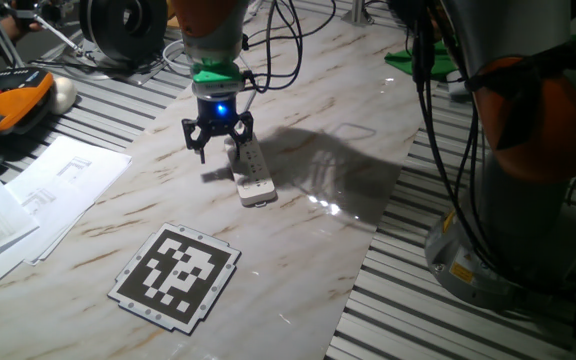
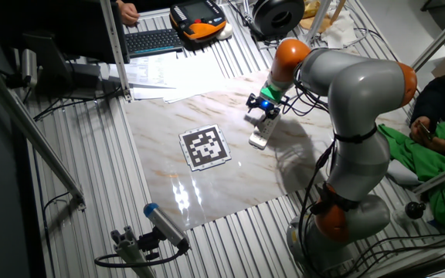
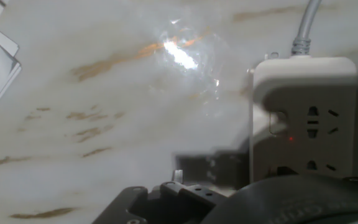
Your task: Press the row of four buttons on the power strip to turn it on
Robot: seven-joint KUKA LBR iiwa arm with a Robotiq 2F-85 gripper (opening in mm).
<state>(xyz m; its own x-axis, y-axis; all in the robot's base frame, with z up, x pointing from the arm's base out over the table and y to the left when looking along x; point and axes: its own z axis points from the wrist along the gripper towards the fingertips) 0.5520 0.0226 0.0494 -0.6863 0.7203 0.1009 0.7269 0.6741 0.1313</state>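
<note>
The white power strip (image 1: 252, 175) lies on the marble-patterned table top, with its long side running away from the camera. My gripper (image 1: 219, 148) hangs just above its far end, a little to the left of it. From the other side, the gripper (image 2: 262, 109) sits over the strip (image 2: 260, 137). In the hand view the power strip (image 3: 303, 115) fills the right side, and its grey cord (image 3: 304, 25) leaves at the top. One small switch (image 3: 278, 122) shows on its left edge with a red light beside it. The other buttons are hidden by the dark hand body.
A black-and-white marker board (image 1: 176, 275) lies on the table in front of the strip. Loose papers (image 1: 38, 195) lie to the left on the slatted bench. The arm's large base (image 1: 508, 150) stands at the right, and cables trail behind the gripper.
</note>
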